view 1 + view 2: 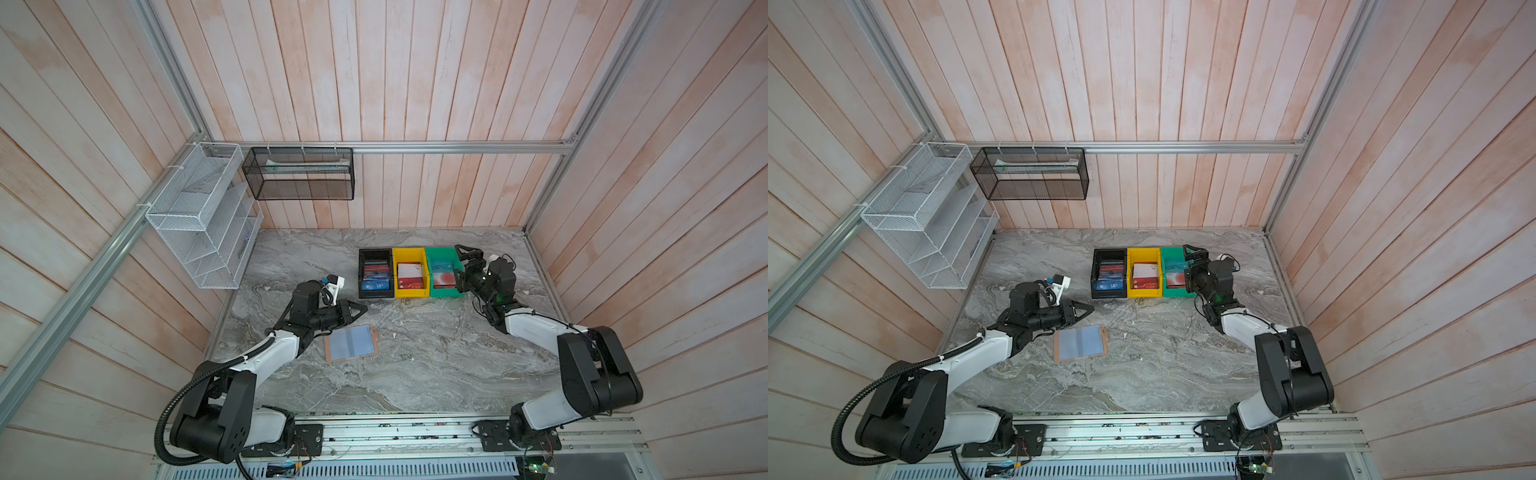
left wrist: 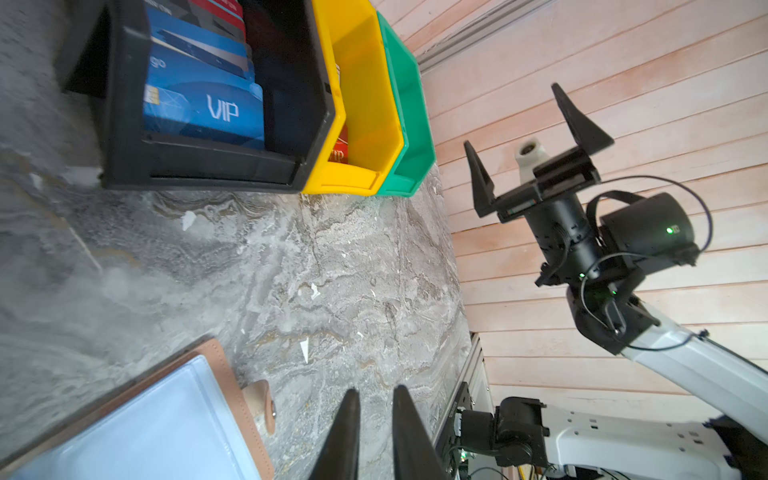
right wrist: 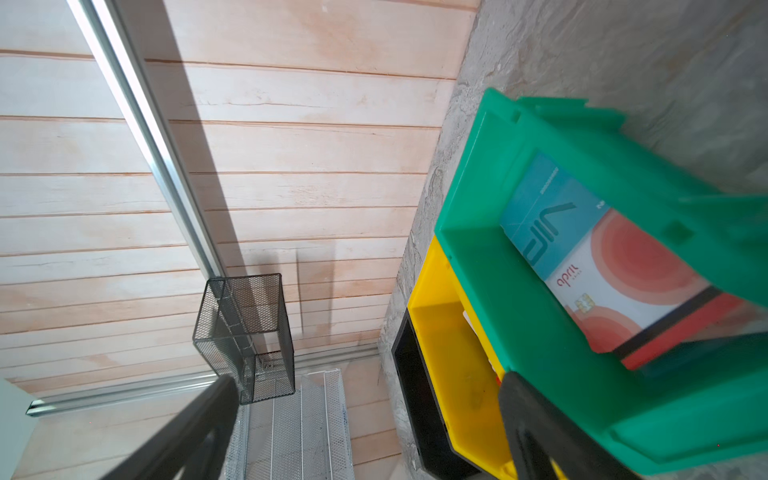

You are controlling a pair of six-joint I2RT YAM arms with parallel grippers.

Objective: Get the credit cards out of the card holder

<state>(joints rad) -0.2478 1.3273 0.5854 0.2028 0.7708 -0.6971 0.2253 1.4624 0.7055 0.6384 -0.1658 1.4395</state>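
Grey marbled tabletop (image 1: 419, 370), walled by pale wooden planks (image 1: 415, 83). We see a white mesh rack (image 1: 195, 220) and a black mesh basket (image 1: 299, 174) hung on the frame near the far left corner.

Close to the left arm we find the card holder (image 1: 351, 344) lying flat and opened. Its clear sleeve pages face up and its snap tab (image 2: 259, 401) points to the right.

Toward the far side, three bins stand touching side by side: black bin (image 1: 376, 296), yellow bin (image 1: 410, 294), green bin (image 1: 442, 292). We locate the credit cards inside them:
- **Black bin:** a blue card (image 2: 203, 112) lettered VIP at the front.
- **Yellow bin:** white and red cards (image 1: 409, 274).
- **Green bin:** a teal-blue card (image 3: 540, 216), partly overlapped by a pale card with red circles (image 3: 619, 282).

The left gripper (image 1: 361, 308) lies between the holder and the black bin, just beside the holder's far edge. In its wrist view we see its fingers (image 2: 349, 432) parted by a narrow gap, with nothing between them.

The right gripper (image 1: 459, 264) hovers at the green bin's right rim, jaws spread wide, holding nothing.
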